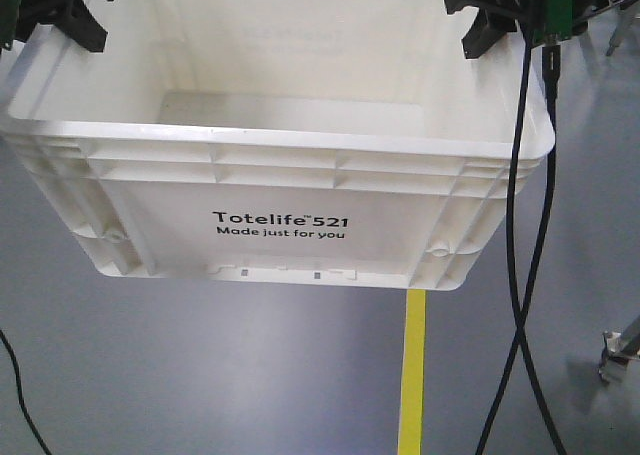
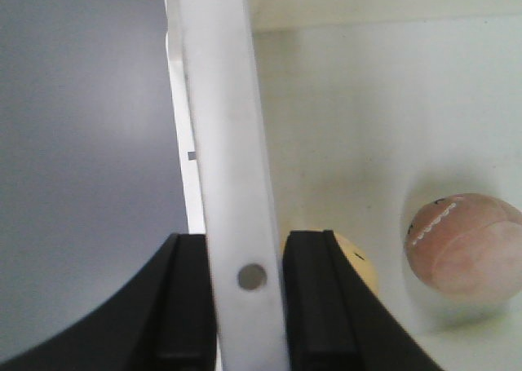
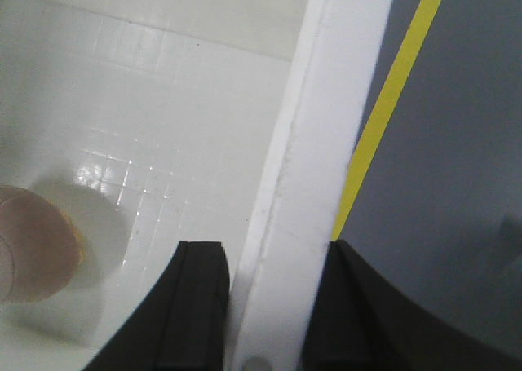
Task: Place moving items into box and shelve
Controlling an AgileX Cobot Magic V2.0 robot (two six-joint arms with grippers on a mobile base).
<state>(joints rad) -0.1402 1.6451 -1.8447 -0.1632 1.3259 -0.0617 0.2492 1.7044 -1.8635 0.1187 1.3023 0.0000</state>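
On my front feed the grey floor (image 1: 200,375) fills the background, and the white box (image 1: 280,190) takes up most of the view in front of it. It is printed "Totelife 521 Made just for you" on the near wall. Its bottom edge shows floor beneath it, and its open top faces up.

The left gripper (image 1: 60,15) sits at the box's left top edge and the right gripper (image 1: 490,20) at the right top edge. In the left wrist view the 2 black fingers (image 2: 175,306) are closed on the side wall, 1 outside and 1 inside, both pressed against the white plastic. The right wrist view shows the same clamp on the opposite wall, fingers (image 3: 196,306) tight on either face.

2 black cables (image 1: 520,225) hang down from the right arm and cross in front of the floor. A yellow floor line (image 1: 412,375) runs out from under the box.

Both moving items lie inside on the box's bottom. The reddish-brown toy (image 2: 465,245) rests apart from the left wall. The cream-yellow toy (image 2: 363,261) sits just behind the inner left finger, mostly hidden, so I cannot make out its stripe.
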